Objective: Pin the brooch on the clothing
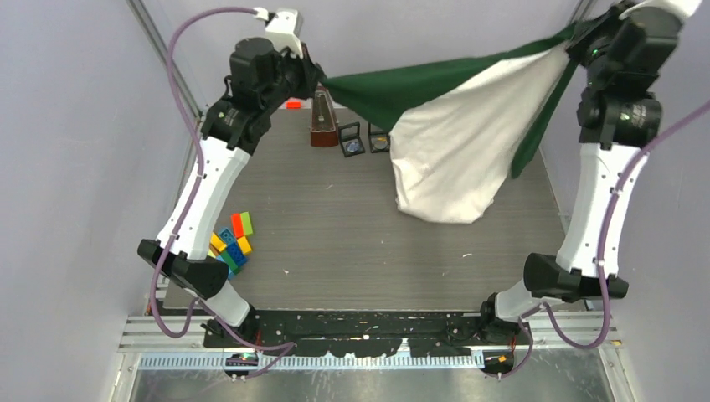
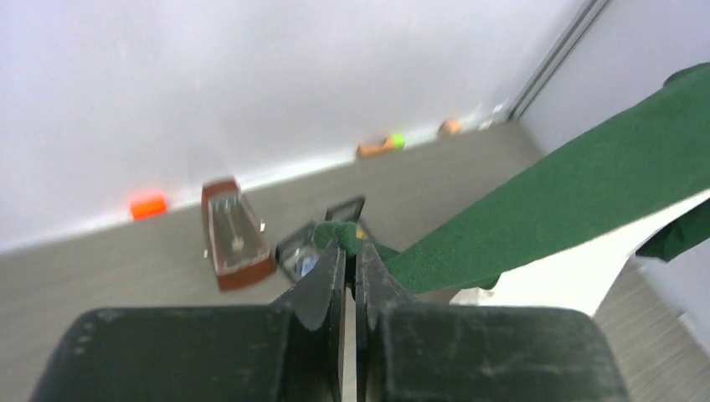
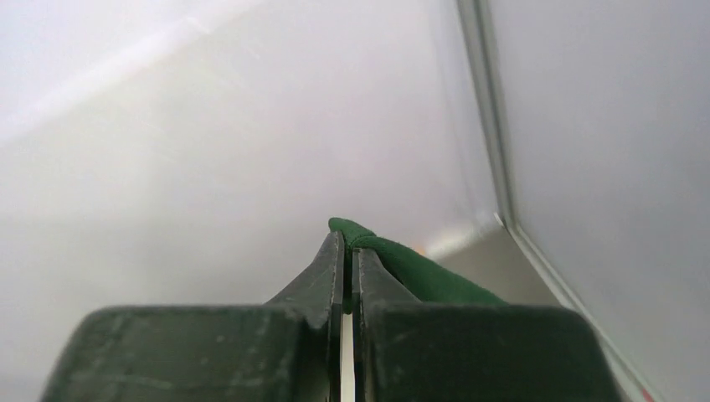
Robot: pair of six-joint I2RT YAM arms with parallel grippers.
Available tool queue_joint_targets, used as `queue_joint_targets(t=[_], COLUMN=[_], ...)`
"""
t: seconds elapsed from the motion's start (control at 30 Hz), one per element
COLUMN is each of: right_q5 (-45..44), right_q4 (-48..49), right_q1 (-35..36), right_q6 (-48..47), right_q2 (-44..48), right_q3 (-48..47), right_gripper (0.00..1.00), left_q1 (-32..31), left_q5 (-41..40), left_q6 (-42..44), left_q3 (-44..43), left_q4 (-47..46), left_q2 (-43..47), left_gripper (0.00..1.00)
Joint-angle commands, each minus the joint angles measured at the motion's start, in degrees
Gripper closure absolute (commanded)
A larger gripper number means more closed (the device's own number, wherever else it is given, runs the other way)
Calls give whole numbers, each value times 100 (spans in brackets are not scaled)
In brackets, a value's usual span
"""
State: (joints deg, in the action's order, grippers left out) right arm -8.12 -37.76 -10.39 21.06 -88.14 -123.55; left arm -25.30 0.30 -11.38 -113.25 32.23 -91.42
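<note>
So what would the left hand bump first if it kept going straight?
Besides the green sleeve it pinches, the left hand points almost level at the far wall, high above the small black boxes; probably that wall first, though depth is unclear.

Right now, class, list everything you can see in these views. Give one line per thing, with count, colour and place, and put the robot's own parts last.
T-shirt: one, white with dark green sleeves, hanging over the table's far right, stretched between both pincers.
metronome: one, brown, far middle of the table.
small boxes: two, black, side by side just right of the metronome.
orange piece: one, orange, far edge, left of the metronome.
toy blocks: a small pile, count unclear, red, green, yellow, orange and blue, near left.
table: one, grey.
arms: two, white and black, raised at left and right.
left pincer: one, black, shut on green fabric.
right pincer: one, black, shut on green fabric.
</note>
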Motion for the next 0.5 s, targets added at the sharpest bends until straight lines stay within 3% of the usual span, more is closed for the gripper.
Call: queue_joint_targets(t=[0.0, 0.1, 0.2, 0.3, 0.47], right_q5=[615, 999, 1164, 1602, 1714], right_q4=[456, 480, 605, 569, 278], right_q1=[-15, -15, -15, -15, 9], right_q6=[69, 212, 581, 1426, 2920], right_q2=[527, 1006, 2222, 3780, 6082], right_q3=[-1641, -1326, 190, 1631, 4899], right_gripper=[100, 100, 100, 99, 99], left_q1=[246, 393, 580, 771, 959], left_q5=[526, 826, 1495, 1791, 772], left_q6=[-69, -154, -206, -166, -381], left_q3=[-1201, -1243, -547, 1088, 3960], left_q4=[-350, -507, -918, -1516, -1699], left_q2=[-110, -69, 319, 961, 2439], left_gripper=[100, 100, 100, 100, 100])
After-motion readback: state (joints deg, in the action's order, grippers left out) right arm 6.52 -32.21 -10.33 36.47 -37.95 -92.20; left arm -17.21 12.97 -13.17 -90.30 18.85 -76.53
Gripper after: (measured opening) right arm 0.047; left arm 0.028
